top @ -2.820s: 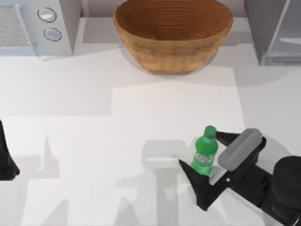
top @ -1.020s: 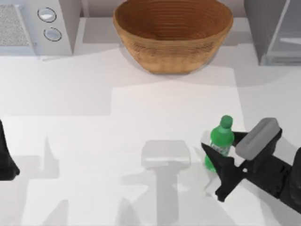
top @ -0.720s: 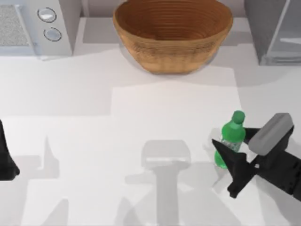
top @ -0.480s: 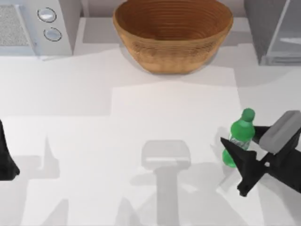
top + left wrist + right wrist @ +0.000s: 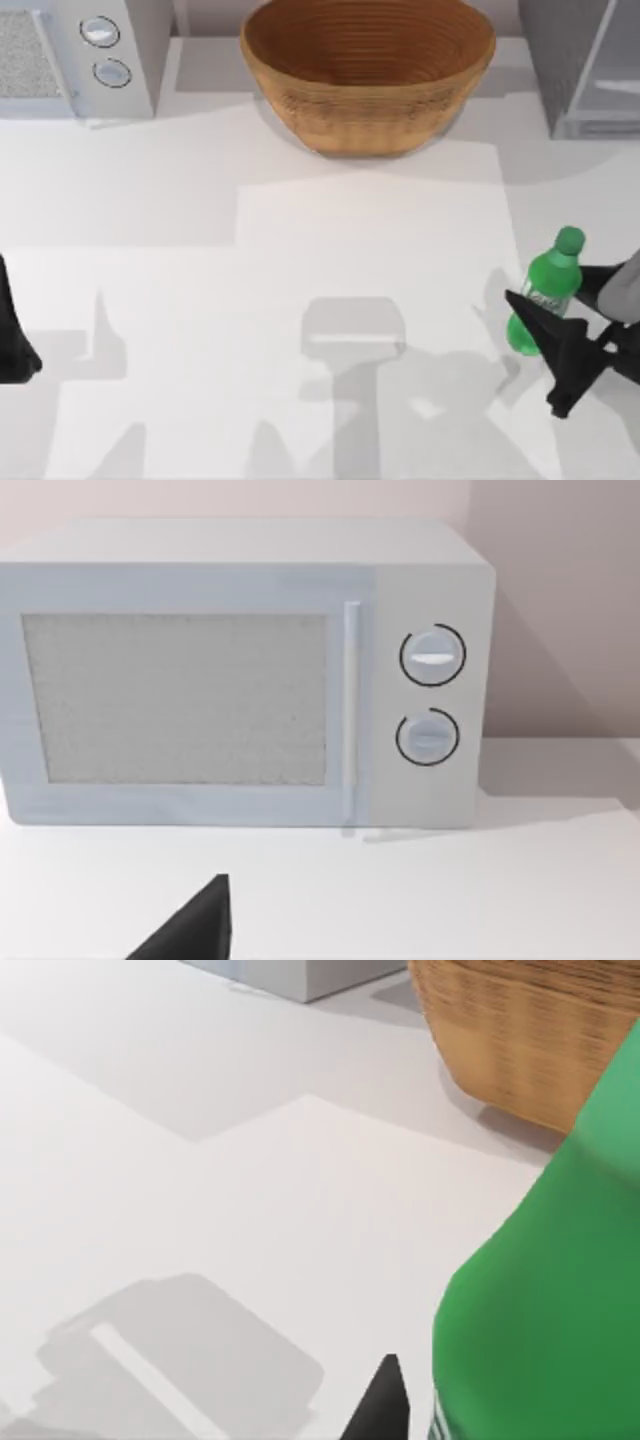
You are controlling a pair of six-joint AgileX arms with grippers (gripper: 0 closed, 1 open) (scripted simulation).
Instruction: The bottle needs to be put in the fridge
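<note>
The right end effector (image 5: 572,312) is near the right edge of the desk (image 5: 300,250), w/ its two dark fingers (image 5: 560,345) closed on the bottle (image 5: 543,295). The bottle is green w/ a green cap, and it leans a bit, cap toward the back of the desk. Can't tell if its bottom is touching the desk or is a little above it. In the right wrist view the bottle (image 5: 550,1300) is big and close, w/ one dark fingertip (image 5: 380,1405) right next to it. The fridge (image 5: 585,65) sits at the back right corner, well apart from the bottle. A big brown basket (image 5: 368,70) sits at the back edge, in the middle. A light grey box w/ two round knobs, the microwave (image 5: 75,55), is at the back left corner. The left end effector (image 5: 12,340) waits at the left edge of the desk; can't tell if it is open or closed. The left wrist view faces the microwave (image 5: 250,670).
</note>
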